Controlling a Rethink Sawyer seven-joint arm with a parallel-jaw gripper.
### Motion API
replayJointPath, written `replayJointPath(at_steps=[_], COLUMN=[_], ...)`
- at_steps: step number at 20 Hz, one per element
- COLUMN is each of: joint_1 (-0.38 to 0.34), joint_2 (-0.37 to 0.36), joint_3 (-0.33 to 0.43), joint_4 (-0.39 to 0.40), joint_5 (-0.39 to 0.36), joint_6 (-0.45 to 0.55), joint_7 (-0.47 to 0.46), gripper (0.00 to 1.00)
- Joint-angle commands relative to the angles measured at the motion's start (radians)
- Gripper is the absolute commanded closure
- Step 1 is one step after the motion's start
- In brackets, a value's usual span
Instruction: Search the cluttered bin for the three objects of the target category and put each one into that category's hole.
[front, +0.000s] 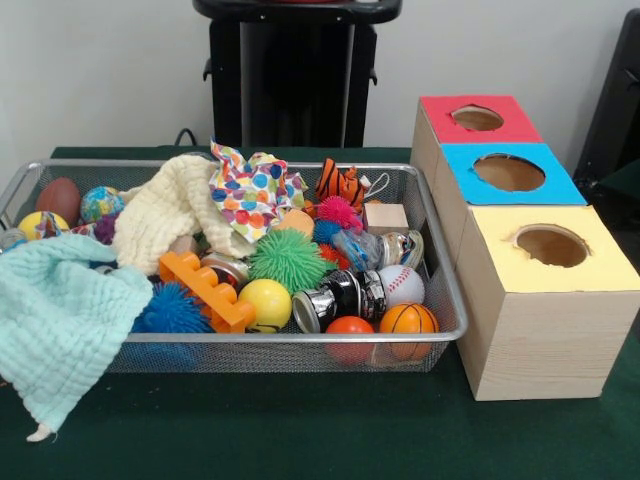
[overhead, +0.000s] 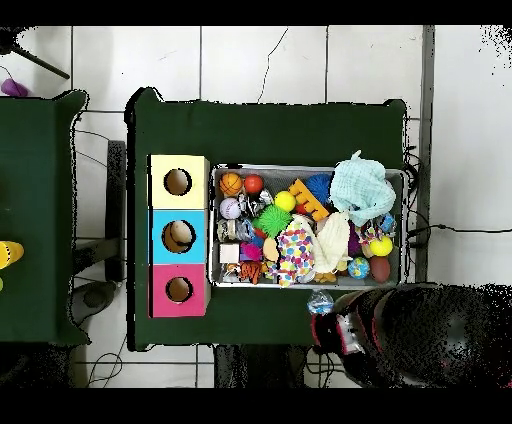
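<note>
The silver wire mesh bin (front: 300, 338) is full of toys and cloths; it also shows in the overhead view (overhead: 310, 168). Near its front rim lie a small basketball (front: 408, 320), a baseball (front: 402, 284), an orange ball (front: 350, 327), a yellow ball (front: 264, 302) and shiny cans (front: 340, 298). A green spiky ball (front: 288, 258) sits in the middle. Beside the bin stand three wooden boxes with round holes, topped red (front: 505, 128), blue (front: 560, 185) and yellow (front: 600, 265). The arm (overhead: 350, 335) is drawn back by the bin's corner in the overhead view; its gripper is not clear.
A mint cloth (front: 60, 320) hangs over the bin's rim. A cream cloth (front: 165, 210), a dotted cloth (front: 250, 190), an orange brick (front: 205, 290), a tiger toy (front: 340, 183) and a wooden cube (front: 386, 217) lie in the bin. The black pedestal (front: 295, 80) stands behind.
</note>
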Motion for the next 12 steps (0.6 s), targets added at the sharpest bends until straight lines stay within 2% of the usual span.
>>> replayJointPath(at_steps=[1,12], joint_1=[0.069,0.129], joint_2=[0.013,0.090], joint_3=[-0.055,-0.092], joint_4=[0.173,0.223], joint_5=[0.034,-0.010], joint_6=[-0.189,-0.348], joint_7=[-0.052,-0.022], gripper=[1.00,1.00])
